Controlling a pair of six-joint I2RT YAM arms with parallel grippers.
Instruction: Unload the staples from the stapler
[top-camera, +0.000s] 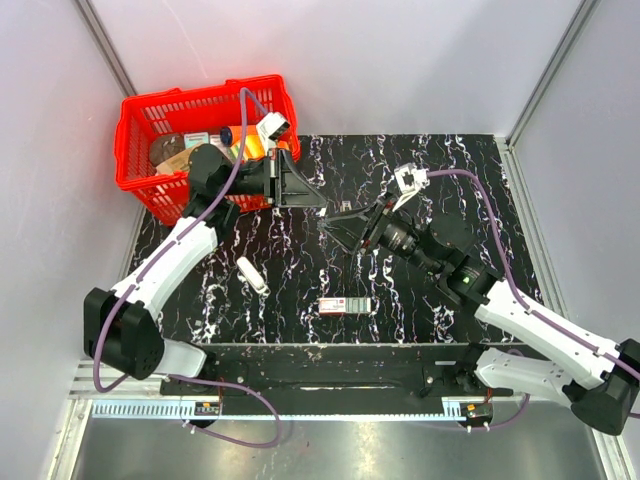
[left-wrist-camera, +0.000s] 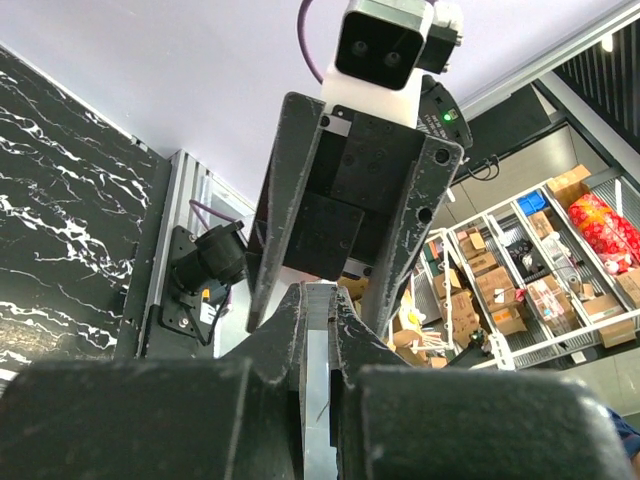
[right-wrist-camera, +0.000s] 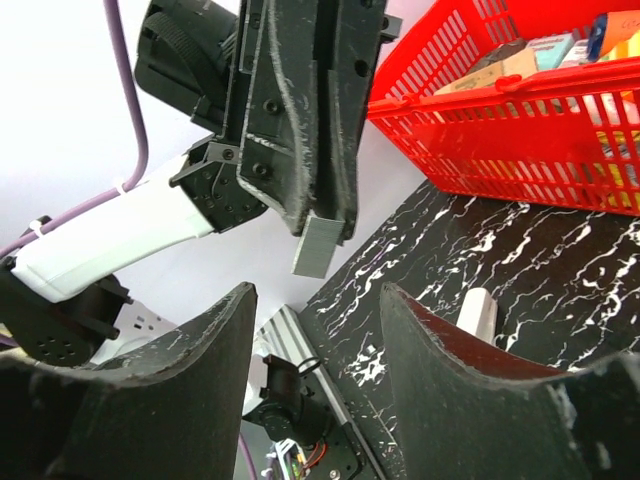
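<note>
Left gripper (top-camera: 320, 205) is reaching in from the left, up off the marbled black table (top-camera: 300, 255), and its fingers are pressed tight together on a small strip of staples. From the right wrist camera, only a pale silvery end pokes out past the fingertips. The black around it is just the fingers. The left wrist camera shows the same pale strip pinched in the narrow slit between its own fingers. So the strip of staples is in the air, over the far middle of the table, just to the right of the red basket (top-camera: 135, 120). Facing it nose to nose is the right gripper (right-wrist-camera: 318, 300), jaws spread wide and holding nothing. The silvery end hangs above the gap between those two fingers and touches neither. From overhead the two sets of tips sit very close, and whether they meet can't be told from that angle. Down on the table, the white oblong stapler (top-camera: 253, 275) lies near the left arm, and a small flat pinkish-red box (top-camera: 345, 306) sits toward the near edge, both well apart from the grippers. The basket is packed with assorted items.
</note>
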